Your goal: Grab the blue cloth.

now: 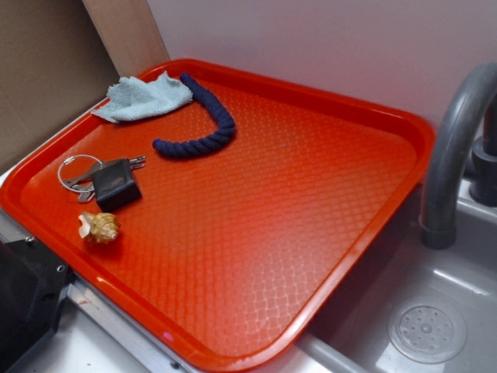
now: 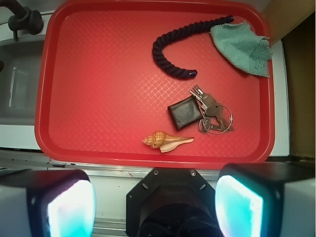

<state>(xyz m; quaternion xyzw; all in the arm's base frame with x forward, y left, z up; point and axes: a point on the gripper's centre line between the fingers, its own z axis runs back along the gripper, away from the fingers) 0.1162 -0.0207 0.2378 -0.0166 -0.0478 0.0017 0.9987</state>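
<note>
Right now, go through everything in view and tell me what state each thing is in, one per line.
blue cloth: crumpled, lying in a tray corner, one edge over the rim, not held.
navy rope: curved in a hook, one end touching the cloth.
key bunch: flat on the tray, black fob attached.
seashell: on its side.
red tray: flat beside the sink.
tool: open, empty, off the tray.

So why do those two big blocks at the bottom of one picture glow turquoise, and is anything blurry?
In the wrist view the gripper pads sit too close, so they look blurred and lit cyan; the red tray stays sharp. In the exterior view soft glare whitens the tray's near part, and the faucet is slightly soft.
</note>
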